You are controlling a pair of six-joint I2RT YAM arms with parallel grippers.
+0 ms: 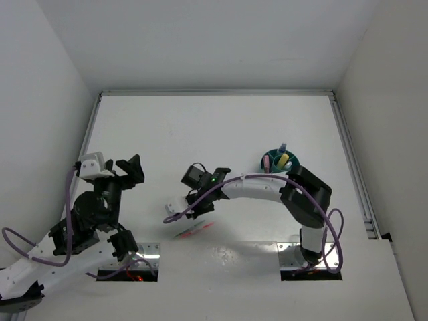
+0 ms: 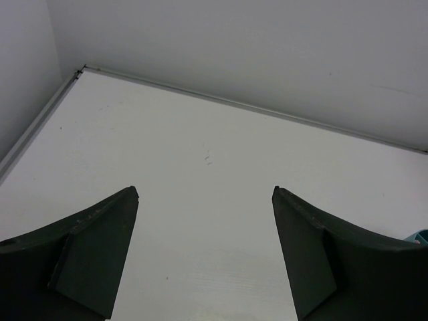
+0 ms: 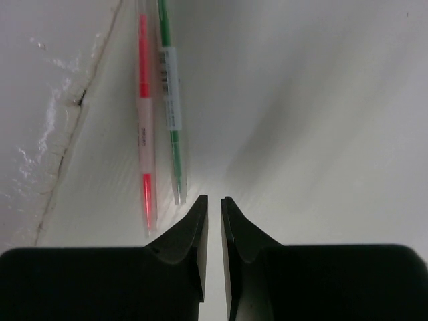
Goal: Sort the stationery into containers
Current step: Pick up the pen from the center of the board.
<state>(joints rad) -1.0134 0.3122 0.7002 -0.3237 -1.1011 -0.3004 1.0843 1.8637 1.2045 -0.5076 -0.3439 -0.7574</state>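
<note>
we see the right gripper [image 3: 214,199] clenched almost fully, grasping nothing, low over the table [image 1: 234,127] just behind the thin pink pen [image 3: 144,134] and green pen [image 3: 172,100], which lie side by side. the left gripper [image 2: 206,190] is spread wide, empty. the teal cup [image 1: 272,155] stands well apart, holding pastel items [image 1: 282,158].

Pens [image 1: 194,231] lie side by side, with the cup [image 1: 270,155] behind, rightward.
</note>
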